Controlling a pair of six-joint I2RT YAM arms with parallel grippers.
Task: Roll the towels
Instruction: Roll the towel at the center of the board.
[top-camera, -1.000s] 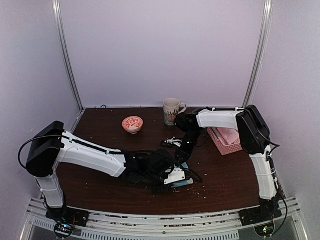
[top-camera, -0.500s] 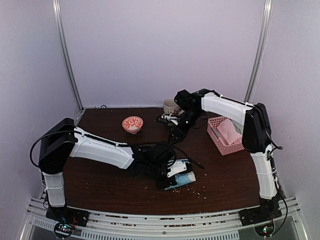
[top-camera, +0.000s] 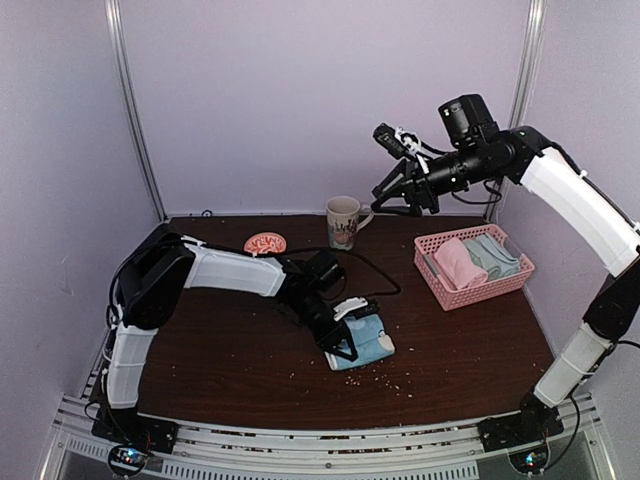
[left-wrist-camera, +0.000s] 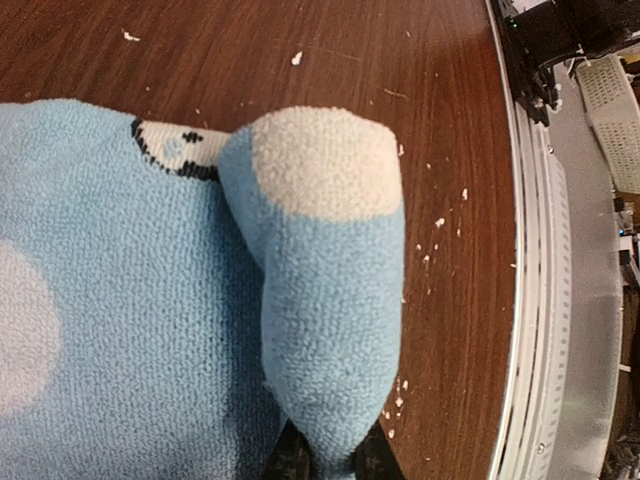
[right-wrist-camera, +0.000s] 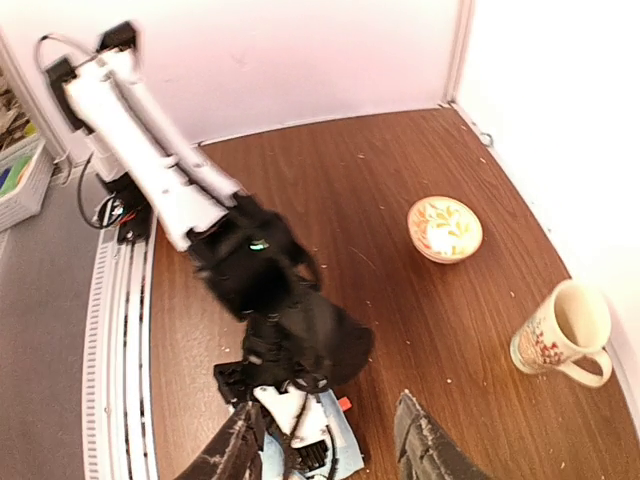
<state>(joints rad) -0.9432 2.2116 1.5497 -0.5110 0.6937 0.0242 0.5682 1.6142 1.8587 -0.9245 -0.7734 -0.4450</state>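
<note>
A light blue towel (top-camera: 372, 346) with pale patches lies on the dark table, right of centre. In the left wrist view a raised fold of this towel (left-wrist-camera: 325, 300) runs down between my left gripper's fingers (left-wrist-camera: 290, 462). My left gripper (top-camera: 345, 338) is shut on that fold, low over the table. My right gripper (top-camera: 390, 195) hangs high above the back of the table, far from the towel. From its wrist view the right gripper (right-wrist-camera: 328, 452) stands open and empty, looking down on the left arm and the blue towel (right-wrist-camera: 335, 445). A pale pink towel (top-camera: 457, 262) and a sage green one (top-camera: 490, 255) lie in the basket.
The pink lattice basket (top-camera: 470, 293) stands at the right of the table. A mug (top-camera: 343, 220) and a small patterned bowl (top-camera: 265, 245) sit near the back wall. Pale crumbs dot the table near the front rail (left-wrist-camera: 545, 330).
My right arm has let go at the towel and risen high toward the back right, its jaws opening. My left arm has swung round, still pinching the blue towel, which shifted slightly.
</note>
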